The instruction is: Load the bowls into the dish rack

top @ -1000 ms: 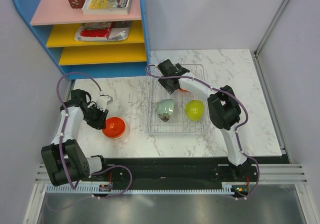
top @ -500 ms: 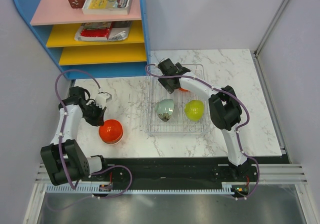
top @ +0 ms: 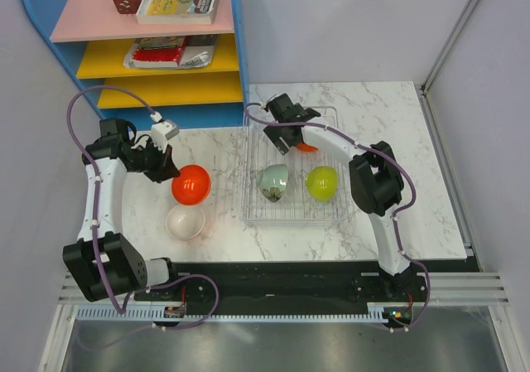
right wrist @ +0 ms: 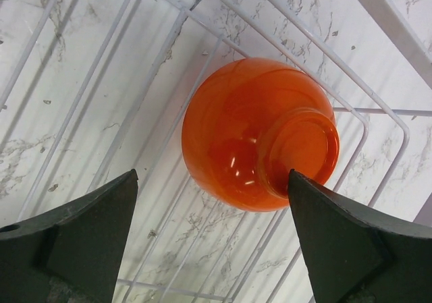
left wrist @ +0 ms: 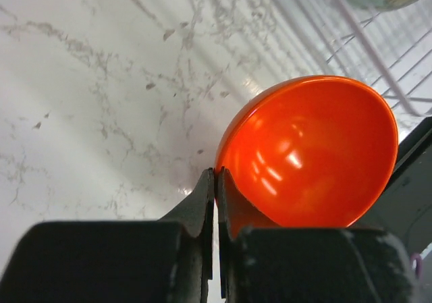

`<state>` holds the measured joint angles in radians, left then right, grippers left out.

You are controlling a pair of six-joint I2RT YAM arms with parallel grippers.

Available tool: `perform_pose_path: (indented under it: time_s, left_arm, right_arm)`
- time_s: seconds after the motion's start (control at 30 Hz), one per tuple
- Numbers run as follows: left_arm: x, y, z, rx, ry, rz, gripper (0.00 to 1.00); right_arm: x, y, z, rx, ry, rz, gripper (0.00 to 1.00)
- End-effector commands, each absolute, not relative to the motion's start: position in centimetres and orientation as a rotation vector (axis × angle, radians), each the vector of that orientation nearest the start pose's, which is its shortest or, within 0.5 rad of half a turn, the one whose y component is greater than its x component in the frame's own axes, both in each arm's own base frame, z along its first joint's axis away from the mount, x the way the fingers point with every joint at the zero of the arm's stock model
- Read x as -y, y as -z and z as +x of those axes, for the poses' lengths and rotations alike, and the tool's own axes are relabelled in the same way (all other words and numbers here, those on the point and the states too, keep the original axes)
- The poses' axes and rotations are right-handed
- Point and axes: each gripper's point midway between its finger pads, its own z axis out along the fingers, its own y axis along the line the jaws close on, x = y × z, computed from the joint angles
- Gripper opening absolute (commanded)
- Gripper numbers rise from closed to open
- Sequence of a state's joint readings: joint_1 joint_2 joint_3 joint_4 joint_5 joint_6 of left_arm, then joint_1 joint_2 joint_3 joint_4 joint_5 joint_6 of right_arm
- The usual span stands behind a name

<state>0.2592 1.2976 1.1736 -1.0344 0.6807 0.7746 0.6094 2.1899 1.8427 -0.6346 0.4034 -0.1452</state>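
No legible text anywhere.

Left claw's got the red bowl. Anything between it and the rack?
Nothing visible: only tabletop lies between the red bowl and the dish rack. Inside, the pale green bowl sits just past the rack's left side, so aim for the slots around it.

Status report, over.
Left gripper shut on red bowl, left of rack. Right gripper open above orange bowl in rack, arm over it. White bowl on table.
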Motion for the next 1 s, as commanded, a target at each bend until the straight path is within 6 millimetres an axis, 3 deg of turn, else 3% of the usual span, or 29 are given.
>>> perform_pose_path:
  time_s: [0.0, 0.13, 0.3, 0.5, 0.67, 0.83, 0.97]
  left_arm:
    - [5.1, -21.8, 28.2, -2.112, 0.703, 0.779, 0.02]
    - [6.0, -22.9, 28.5, -2.066, 0.748, 0.791, 0.02]
    - [6.6, -22.6, 28.0, -2.055, 0.777, 0.809, 0.02]
    - [7.2, -23.5, 27.4, -2.006, 0.786, 0.832, 0.02]
    - [7.6, -25.4, 27.1, -1.942, 0.770, 0.851, 0.02]
    - [8.2, -27.1, 27.3, -1.887, 0.800, 0.858, 0.02]
    - [8.6, -28.2, 28.3, -1.853, 0.840, 0.852, 0.02]
  right_arm:
    - [-24.5, -8.8, 46.3, -2.399, 0.118, -0.735, 0.98]
    - [-24.0, -10.5, 47.3, -2.353, 0.169, -0.677, 0.98]
    - [-23.8, -12.7, 48.0, -2.299, 0.181, -0.650, 0.98]
    - [-22.8, -9.7, 47.9, -2.368, 0.210, -0.649, 0.98]
    - [-20.0, -8.6, 48.5, -2.427, 0.197, -0.573, 0.98]
    - [-18.1, -9.6, 49.1, -2.425, 0.197, -0.517, 0.98]
    - [-18.9, -11.3, 49.3, -2.395, 0.139, -0.510, 0.98]
